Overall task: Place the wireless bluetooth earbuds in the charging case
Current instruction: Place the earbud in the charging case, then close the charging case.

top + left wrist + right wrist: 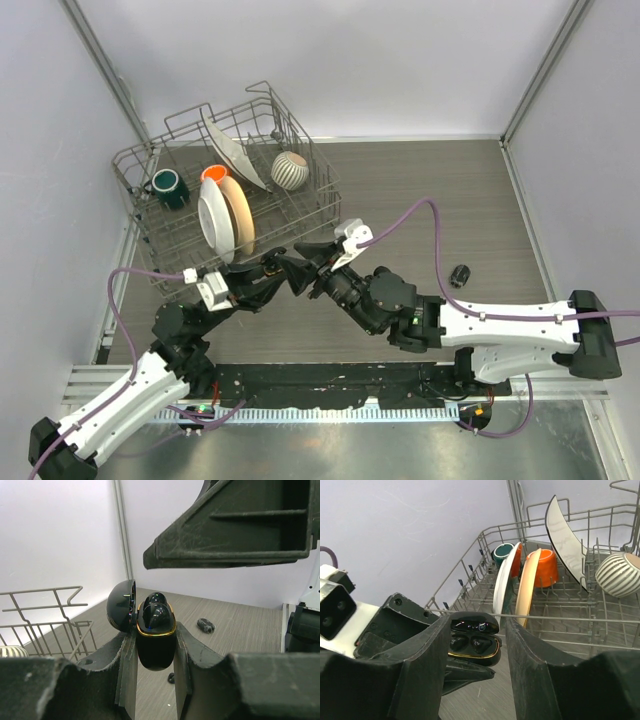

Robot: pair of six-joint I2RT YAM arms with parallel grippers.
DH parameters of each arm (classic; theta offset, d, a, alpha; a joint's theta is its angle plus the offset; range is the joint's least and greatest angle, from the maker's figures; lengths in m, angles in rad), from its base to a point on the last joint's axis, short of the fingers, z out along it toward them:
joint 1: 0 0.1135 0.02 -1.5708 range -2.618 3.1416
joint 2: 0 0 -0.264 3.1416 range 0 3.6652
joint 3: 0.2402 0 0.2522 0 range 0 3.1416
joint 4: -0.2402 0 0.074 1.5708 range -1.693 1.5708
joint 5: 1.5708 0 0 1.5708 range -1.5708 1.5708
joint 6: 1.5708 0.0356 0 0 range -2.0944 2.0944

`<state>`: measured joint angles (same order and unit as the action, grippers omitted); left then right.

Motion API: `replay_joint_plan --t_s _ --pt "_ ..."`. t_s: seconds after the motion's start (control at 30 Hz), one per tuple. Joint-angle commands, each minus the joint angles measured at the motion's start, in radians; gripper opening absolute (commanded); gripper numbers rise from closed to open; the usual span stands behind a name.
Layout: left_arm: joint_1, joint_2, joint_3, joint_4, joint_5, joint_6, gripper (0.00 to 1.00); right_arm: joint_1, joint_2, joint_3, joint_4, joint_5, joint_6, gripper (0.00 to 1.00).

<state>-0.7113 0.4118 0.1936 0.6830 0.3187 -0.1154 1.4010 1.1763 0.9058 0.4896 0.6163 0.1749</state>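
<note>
top view / arms: left gripper [288,270] and right gripper [322,262] meet tip to tip just in front of the dish rack [165,235]. What sits between them is too small to read here.
top view / stray: small black piece, looks like a loose earbud [460,275], lies on the table [480,200] well right of the rack, apart from both arms.
left wrist / grip: left fingers are clamped on the charging case [156,647], one each side. Case is upright, lid [121,605] swung open on the rack side.
left wrist / contents: two wells inside the gold rim [150,632], black on black; I can't tell if buds are in them.
left wrist / right tool: one right finger [230,525] hangs above the case, not touching.
right wrist / tool: right fingers are spread with nothing gripped. The case shows through the gap, near side of the rack, the state of the wells unclear.
step: judging by this, how far the insertion has got is open. I can't tell if the buds are in, let alone fully down.
next: if the wells are empty, the right gripper goes to fetch the earbuds; if a bud is in but proud, a light press straight down on it. The left grip must hold so the case doesn't twist.
</note>
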Motion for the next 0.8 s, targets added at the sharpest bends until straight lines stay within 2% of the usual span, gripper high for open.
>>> replay_joint_plan --t_s 0.0,0.2,0.27,0.3,0.33,0.4,0.43,0.5,0.53,0.57,0.67,0.77 --pt "-0.001 -0.002 0.026 0.052 0.013 0.010 0.00 0.003 0.019 0.051 -0.066 0.064 0.032 0.51" --pt "-0.001 -0.005 0.014 0.052 0.040 -0.006 0.00 -0.013 0.019 0.183 -0.310 0.099 0.106 0.52" --pt "-0.001 -0.001 0.010 0.052 0.049 -0.013 0.00 -0.022 0.011 0.205 -0.327 0.106 0.118 0.56" --pt "-0.001 0.002 0.012 0.050 0.056 -0.016 0.00 -0.034 0.014 0.228 -0.429 0.124 0.171 0.58" --pt "-0.001 0.001 0.013 0.049 0.057 -0.017 0.00 -0.098 0.025 0.289 -0.516 0.147 0.236 0.69" --pt "-0.001 -0.004 0.017 0.043 0.056 -0.015 0.00 -0.201 0.036 0.320 -0.688 0.059 0.376 0.73" --pt "0.001 -0.002 0.020 0.043 0.054 -0.013 0.00 -0.293 0.029 0.311 -0.721 0.018 0.418 0.74" --pt "0.000 -0.001 0.029 0.036 0.060 -0.007 0.00 -0.359 -0.009 0.277 -0.726 -0.085 0.503 0.77" --pt "-0.001 -0.002 0.033 0.032 0.063 -0.003 0.00 -0.402 -0.020 0.240 -0.714 -0.117 0.518 0.84" --pt "-0.001 -0.002 0.035 0.023 0.066 -0.003 0.00 -0.422 -0.032 0.231 -0.711 -0.166 0.540 0.87" --pt "-0.001 0.002 0.037 0.021 0.071 -0.001 0.00 -0.535 -0.015 0.252 -0.785 -0.355 0.629 0.89" --pt "-0.001 0.013 0.044 0.027 0.074 -0.004 0.00 -0.591 0.029 0.298 -0.876 -0.403 0.683 0.89"
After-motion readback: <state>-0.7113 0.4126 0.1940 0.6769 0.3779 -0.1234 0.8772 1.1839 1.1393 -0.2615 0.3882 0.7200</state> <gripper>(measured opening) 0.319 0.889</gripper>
